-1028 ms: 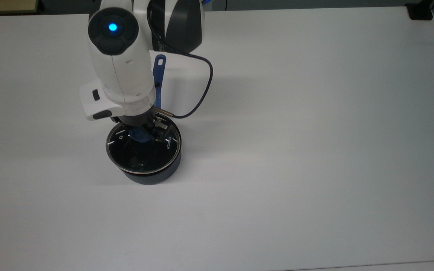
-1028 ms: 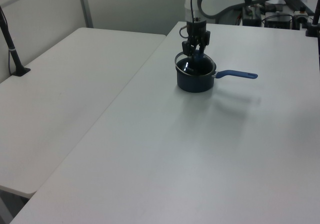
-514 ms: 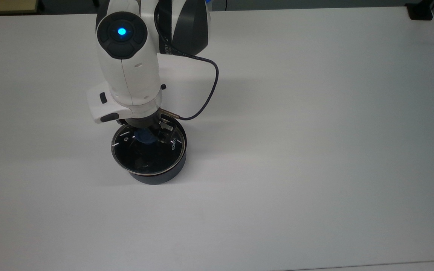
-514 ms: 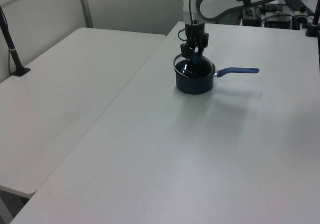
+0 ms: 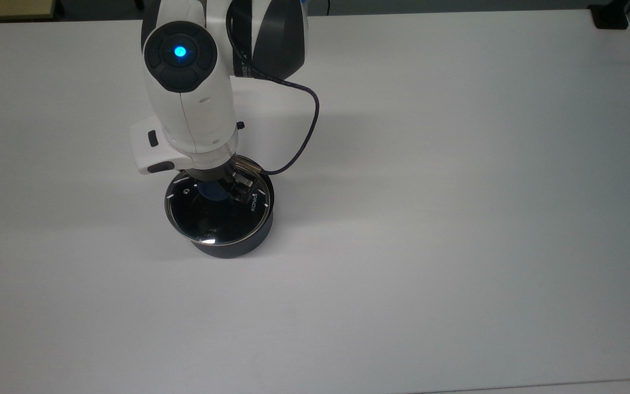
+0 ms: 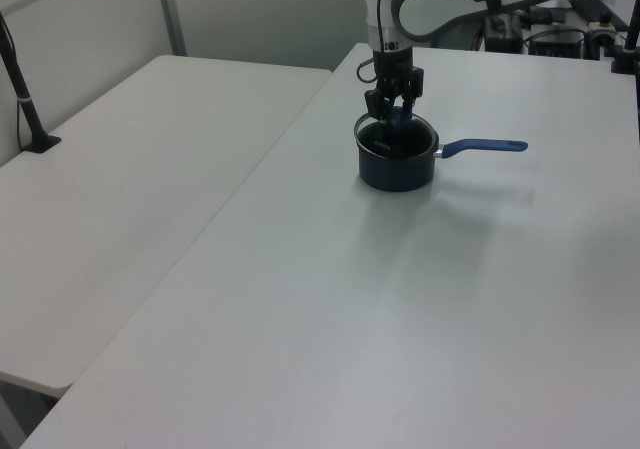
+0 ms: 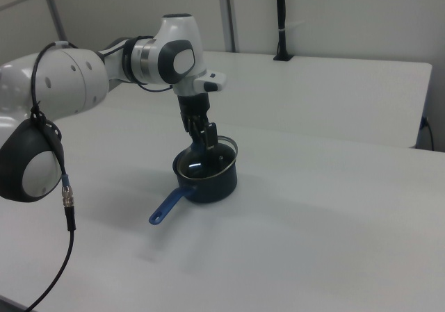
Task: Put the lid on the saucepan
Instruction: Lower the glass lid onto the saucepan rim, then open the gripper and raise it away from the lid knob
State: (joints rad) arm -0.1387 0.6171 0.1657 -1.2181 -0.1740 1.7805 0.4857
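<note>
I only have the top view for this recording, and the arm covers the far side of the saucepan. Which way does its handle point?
Observer: In the left view the saucepan has its blue handle lying level and pointing toward the left view's right.
Operator: Is the lid seated all the way round?
Observer: Apparently not. In the right view the lid looks tilted, and its edge on the right view's right rides above the pan's rim.
Operator: Is it released?
Observer: No. In the right view the gripper is closed on the lid's centre.
</note>
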